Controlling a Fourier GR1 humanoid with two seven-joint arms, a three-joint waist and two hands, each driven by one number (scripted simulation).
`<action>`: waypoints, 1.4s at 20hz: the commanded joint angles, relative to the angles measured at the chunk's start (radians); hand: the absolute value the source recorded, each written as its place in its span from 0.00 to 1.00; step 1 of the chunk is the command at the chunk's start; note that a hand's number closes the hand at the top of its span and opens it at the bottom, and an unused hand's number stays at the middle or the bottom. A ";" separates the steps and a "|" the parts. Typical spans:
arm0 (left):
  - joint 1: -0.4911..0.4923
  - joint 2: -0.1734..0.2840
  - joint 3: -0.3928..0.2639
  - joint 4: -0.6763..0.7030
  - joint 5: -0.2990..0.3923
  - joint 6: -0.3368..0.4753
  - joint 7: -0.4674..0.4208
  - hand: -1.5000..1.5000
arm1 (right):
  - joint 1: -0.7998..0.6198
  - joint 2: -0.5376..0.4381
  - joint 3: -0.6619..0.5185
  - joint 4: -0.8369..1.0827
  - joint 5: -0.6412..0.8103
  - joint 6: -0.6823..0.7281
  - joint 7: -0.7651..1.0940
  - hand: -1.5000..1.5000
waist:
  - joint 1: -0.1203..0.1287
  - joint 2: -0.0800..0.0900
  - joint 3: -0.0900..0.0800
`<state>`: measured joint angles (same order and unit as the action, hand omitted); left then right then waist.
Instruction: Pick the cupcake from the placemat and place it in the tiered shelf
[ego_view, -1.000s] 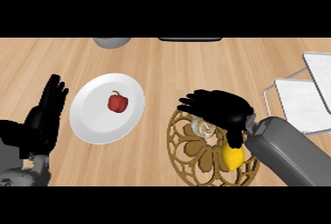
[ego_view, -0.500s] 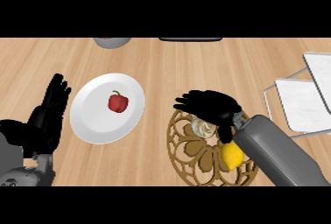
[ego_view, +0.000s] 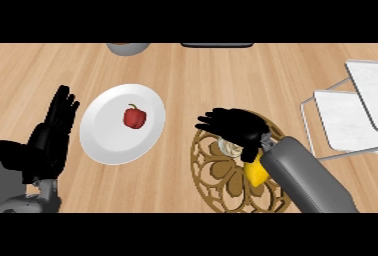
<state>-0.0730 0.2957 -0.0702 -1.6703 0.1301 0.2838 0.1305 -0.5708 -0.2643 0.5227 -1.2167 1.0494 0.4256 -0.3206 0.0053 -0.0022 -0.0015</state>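
Note:
The cupcake (ego_view: 232, 148), white-frosted, with a yellow lemon beside it, lies tilted on the round brown openwork placemat (ego_view: 214, 175) at lower centre. My right hand (ego_view: 236, 126) hangs right over it. The fingers spread toward the left past the frosting and the thumb comes down beside the cupcake; the hand hides part of it, and I see no fingers closed round it. The tiered shelf (ego_view: 341, 125), white trays in a grey frame, stands at the right edge. My left hand (ego_view: 50, 137) rests open at the left edge, fingers up.
A white plate (ego_view: 111, 142) with a red bell pepper (ego_view: 134, 117) lies left of the placemat. A grey bowl (ego_view: 128, 47) and a dark flat object (ego_view: 218, 45) sit at the counter's far edge.
My right hand has crept a little to the left over the cupcake. The cupcake, the plate and my left hand have stayed where they were.

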 joint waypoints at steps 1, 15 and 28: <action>0.060 -0.016 0.012 -0.027 -0.009 -0.039 -0.035 0.50 | 0.034 0.012 -0.018 0.044 0.056 -0.014 -0.029 0.00 | 0.000 0.002 0.001; 0.050 -0.023 0.069 -0.014 -0.037 -0.016 0.020 0.50 | 0.208 -0.024 -0.155 0.068 0.146 -0.178 0.124 1.00 | -0.078 -0.012 0.001; 0.076 -0.015 0.099 -0.040 -0.016 -0.027 0.024 0.50 | 0.685 -0.065 -0.513 -0.432 -0.152 -0.138 0.347 1.00 | -0.095 -0.018 -0.002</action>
<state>0.0072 0.2815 0.0308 -1.7054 0.1070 0.2651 0.1434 -0.0395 -0.3059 0.0943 -1.4716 0.9929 0.2295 -0.0226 -0.0865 -0.0315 -0.0109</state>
